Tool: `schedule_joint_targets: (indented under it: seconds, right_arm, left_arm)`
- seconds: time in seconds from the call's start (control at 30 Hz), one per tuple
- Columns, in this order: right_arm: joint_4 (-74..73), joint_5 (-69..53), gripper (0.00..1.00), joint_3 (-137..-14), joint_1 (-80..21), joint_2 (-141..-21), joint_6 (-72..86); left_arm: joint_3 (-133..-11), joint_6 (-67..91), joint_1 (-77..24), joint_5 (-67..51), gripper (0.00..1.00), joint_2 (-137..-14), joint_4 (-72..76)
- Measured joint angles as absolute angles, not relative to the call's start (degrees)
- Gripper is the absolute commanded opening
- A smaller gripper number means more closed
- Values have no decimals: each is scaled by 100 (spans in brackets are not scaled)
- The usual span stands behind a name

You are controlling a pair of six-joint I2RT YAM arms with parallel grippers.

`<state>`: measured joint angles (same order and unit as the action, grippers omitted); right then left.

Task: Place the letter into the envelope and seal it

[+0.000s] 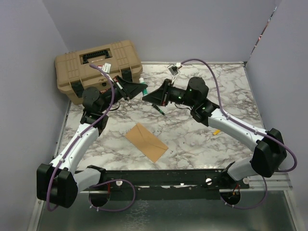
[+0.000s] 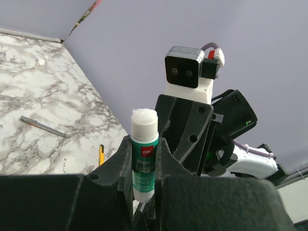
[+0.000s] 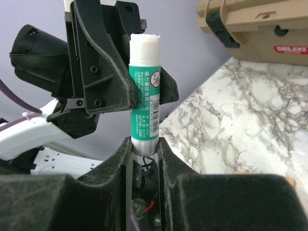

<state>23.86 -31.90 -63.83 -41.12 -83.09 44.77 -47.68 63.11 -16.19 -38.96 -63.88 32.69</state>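
The kraft-brown envelope point(image 1: 147, 142) lies flat on the marble table point(image 1: 226, 86) in front of the arm bases. The pale letter is not in view. Both grippers meet in the air above the back of the table, well clear of the envelope. My left gripper point(image 1: 140, 88) point(image 2: 144, 163) is shut on the body of a green and white glue stick point(image 2: 144, 144), whose white glue end is bare. My right gripper point(image 1: 148, 96) point(image 3: 144, 149) is shut on the base end of the same glue stick point(image 3: 144, 86). A corner of the envelope point(image 3: 288, 180) shows in the right wrist view.
A tan hard case point(image 1: 98, 67) stands at the back left, also in the right wrist view point(image 3: 260, 24). A thin dark pen-like thing point(image 1: 160, 109) lies under the grippers. A small yellow item point(image 1: 216, 131) lies by the right forearm. Purple walls enclose the table.
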Motion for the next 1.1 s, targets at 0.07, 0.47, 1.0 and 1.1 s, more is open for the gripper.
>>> schedule_joint_targets:
  seconds: [0.07,0.47,1.0,1.1]
  right_arm:
    - [2193,-3098,7,-6552,-4112,-8370,4254]
    - [836,-1002,1,-7214,-4565,-8562,1881]
    - [1022,860,68,-7395,-5162,-8578,-296]
    - [429,585,77,-7730,-5000,-8473,357]
  left_arm:
    - [-4768,6252,-1608,-3787,0,-6388,3286]
    - [-4906,6536,-1653,-2510,0,-6571,2290]
    - [-6084,7911,-1717,-1647,0,-6851,193]
    - [-6226,7688,-1708,-1643,0,-6842,158]
